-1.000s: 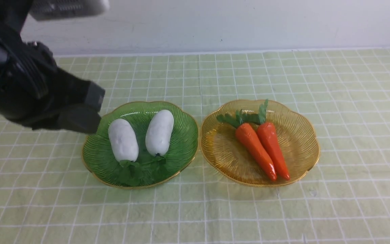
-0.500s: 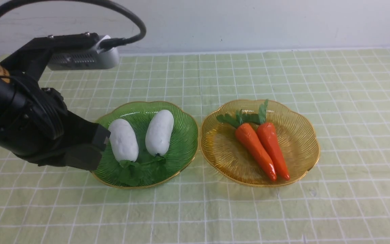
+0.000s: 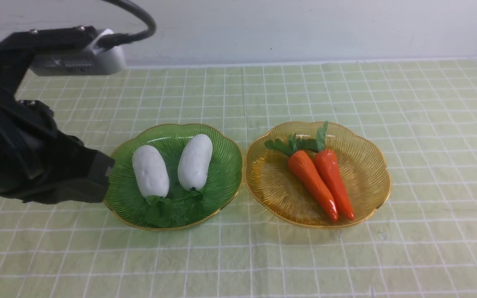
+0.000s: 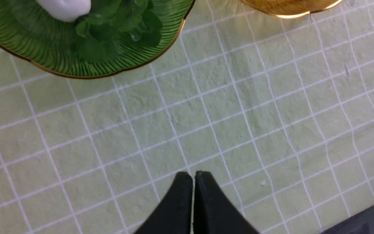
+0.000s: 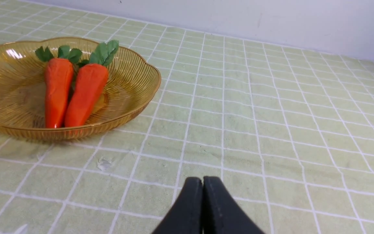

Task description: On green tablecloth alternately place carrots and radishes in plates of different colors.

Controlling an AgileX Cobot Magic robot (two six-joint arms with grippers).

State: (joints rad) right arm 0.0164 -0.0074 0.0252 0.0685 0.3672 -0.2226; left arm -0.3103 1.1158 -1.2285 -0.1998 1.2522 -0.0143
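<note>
Since 0.5 s ago, left gripper [image 4: 193,175] pulled back from the green plate [image 3: 222,182]. Both arms' jaws are together, empty. 2 radishes [image 3: 150,170] lie inside.

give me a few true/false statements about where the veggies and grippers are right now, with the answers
1. Both radishes lie in the green plate. True.
2. One of the carrots lies on the green tablecloth. False: both lie side by side in the yellow plate.
3. The left gripper is shut and holds nothing. True.
4. The right gripper grips a carrot. False: its jaws are shut together, empty, above bare cloth.
5. The radishes' leafy tops point to the back wall. False: they point toward the robot; the carrots' tops point to the wall.
</note>
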